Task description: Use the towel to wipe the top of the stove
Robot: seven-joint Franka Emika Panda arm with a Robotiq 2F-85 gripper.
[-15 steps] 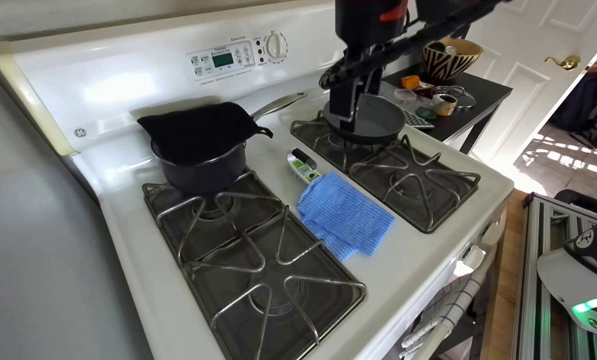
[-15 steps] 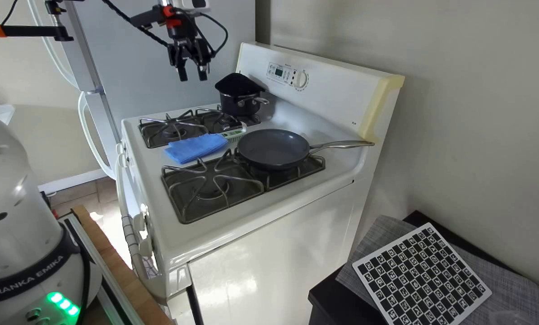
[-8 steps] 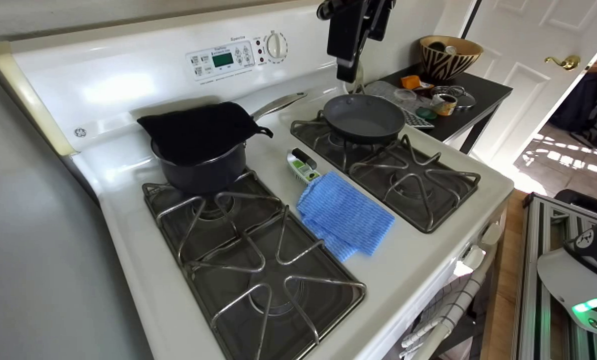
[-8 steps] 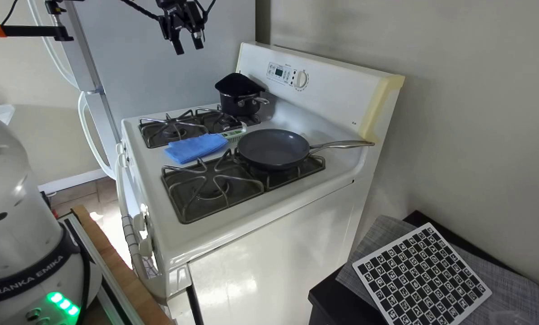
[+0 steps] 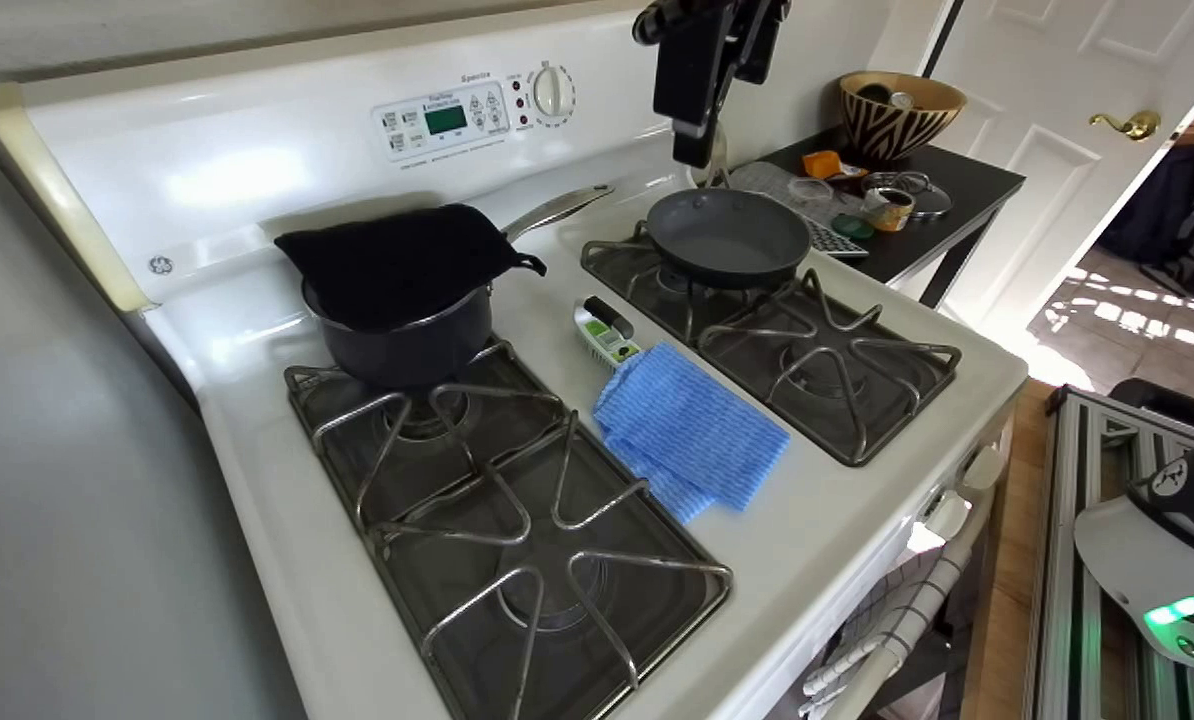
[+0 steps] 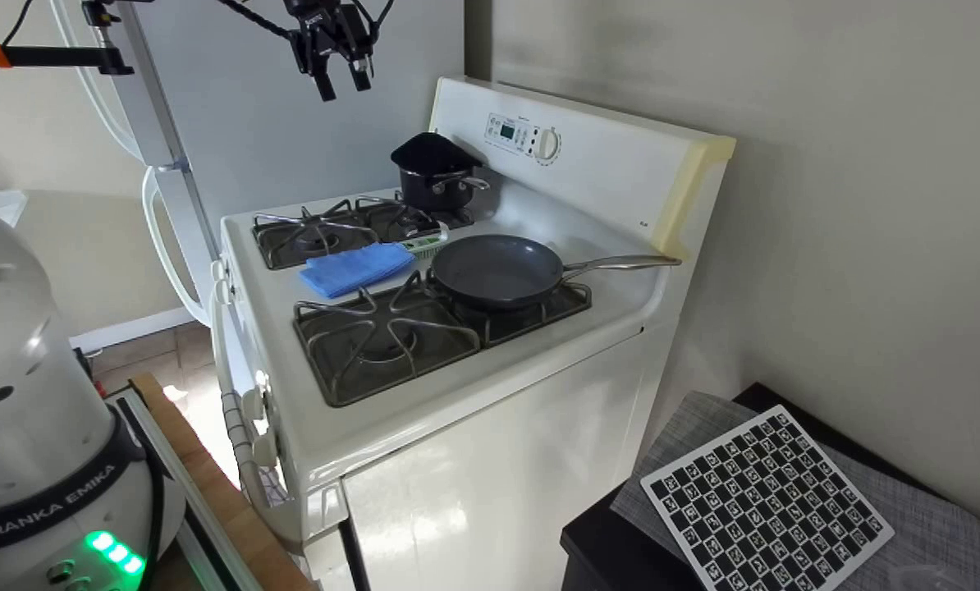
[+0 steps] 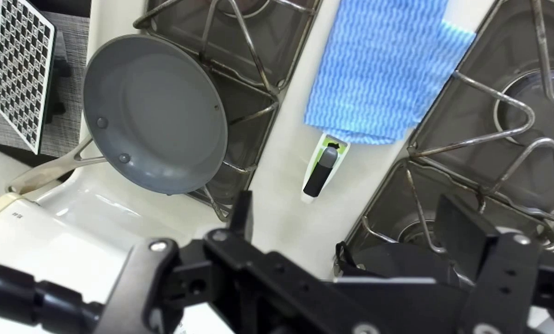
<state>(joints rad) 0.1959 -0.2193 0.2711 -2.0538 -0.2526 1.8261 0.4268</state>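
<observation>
Blue towel [image 5: 692, 425], folded over on itself, is lying on the white strip of your stove [image 5: 812, 510] between the two sets of grates [image 5: 647, 563]. There's a little white-green tool [image 7: 321, 174] butted right up against its back edge. Your gripper [image 6: 344, 89] is hanging well above all that, fingers [image 7: 465, 234] spread apart. Past that, you've got a frying pan [image 6: 496, 269] on one back grate and a dark pot [image 5: 412, 350] on the opposite one, black cloth [image 5: 397, 265] draped over it.

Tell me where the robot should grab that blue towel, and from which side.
Probably the middle of the blue towel, from straight above, pinching up a fold. It lies flat on the stove, leaving little edge to catch from the side, and one end reaches the green-and-white tool, best left alone.
</observation>
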